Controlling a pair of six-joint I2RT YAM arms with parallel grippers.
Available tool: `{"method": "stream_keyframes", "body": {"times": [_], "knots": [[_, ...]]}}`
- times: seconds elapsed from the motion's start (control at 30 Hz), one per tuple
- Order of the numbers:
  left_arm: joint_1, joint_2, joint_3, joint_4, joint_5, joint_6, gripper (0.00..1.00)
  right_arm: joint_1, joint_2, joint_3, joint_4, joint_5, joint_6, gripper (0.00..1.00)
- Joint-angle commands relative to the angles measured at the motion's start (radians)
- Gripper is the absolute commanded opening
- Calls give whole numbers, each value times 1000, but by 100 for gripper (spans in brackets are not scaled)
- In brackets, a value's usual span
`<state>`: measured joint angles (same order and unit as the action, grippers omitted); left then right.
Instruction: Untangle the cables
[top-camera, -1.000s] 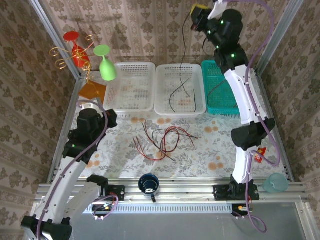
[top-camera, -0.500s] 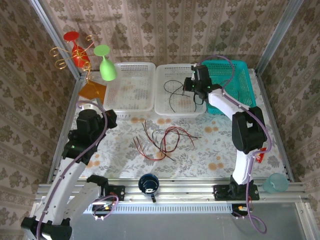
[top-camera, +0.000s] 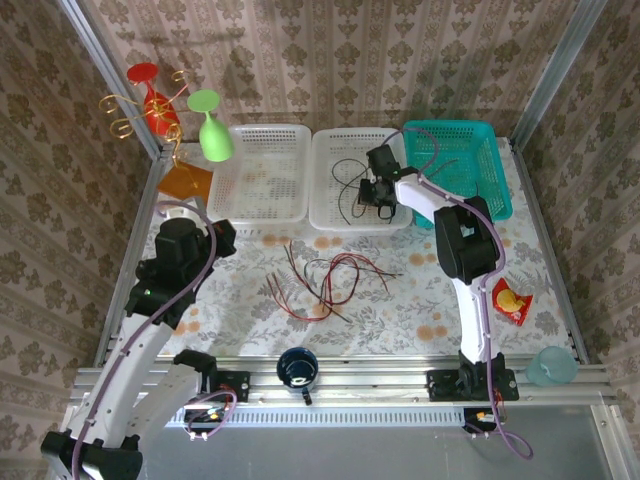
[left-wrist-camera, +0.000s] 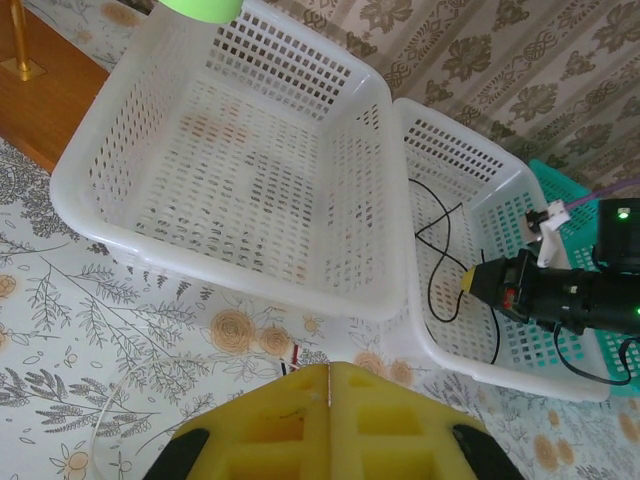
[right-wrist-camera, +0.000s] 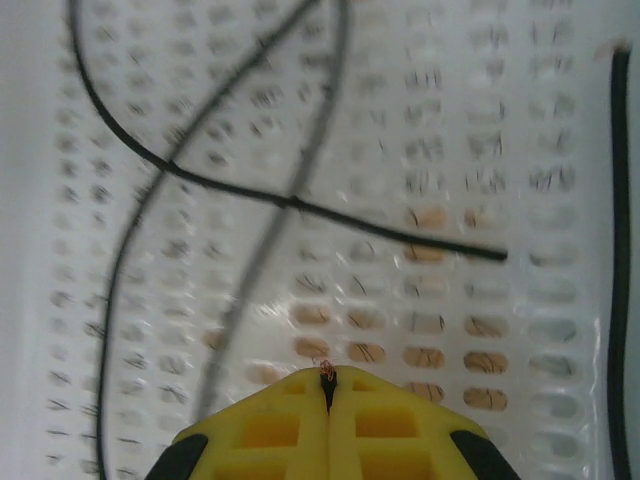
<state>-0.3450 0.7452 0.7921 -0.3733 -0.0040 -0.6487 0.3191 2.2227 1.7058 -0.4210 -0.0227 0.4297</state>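
**Cream, White, Teal and Yellow**

The counter wears a cream cloth printed with grey foliage and orange blossoms; the wallpaper is beige damask; the left basket and middle basket are white, the right basket teal; the cables are red and black; the left pincer and right pincer are yellow; one goblet is green, the other goblet red.

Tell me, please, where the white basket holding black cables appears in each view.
Top external: the white basket sits centre back.
Left wrist: right of centre, far side.
Right wrist: close up, its perforated floor.
Shared landmark: the black cables lying in it.
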Motion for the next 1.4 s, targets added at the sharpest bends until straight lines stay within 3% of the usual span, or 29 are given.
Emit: {"method": "stream_keyframes", "body": {"times": [0.0,0.17,0.3,0.5,0.83,1.03,1.37], "knots": [[-6,-1,28,-25,2,0,0,6,-59,41,-35,-34,23,4],[-6,13,83,-38,-7,29,0,7,-172,42,-24,-32,-8,52],[-6,52,163,-46,1,60,0,6,-265,19,-15,-18,-41,67],[-7,118,273,22,52,69,0,5,-410,-49,-17,-23,-47,70],[-13,360,660,24,125,200,0,6,-703,-292,25,-37,30,71],[-8,527,912,14,111,315,0,3,-853,-441,49,-12,38,72],[30,793,1331,74,101,411,0,-5,-920,-505,42,-2,42,74]]}}
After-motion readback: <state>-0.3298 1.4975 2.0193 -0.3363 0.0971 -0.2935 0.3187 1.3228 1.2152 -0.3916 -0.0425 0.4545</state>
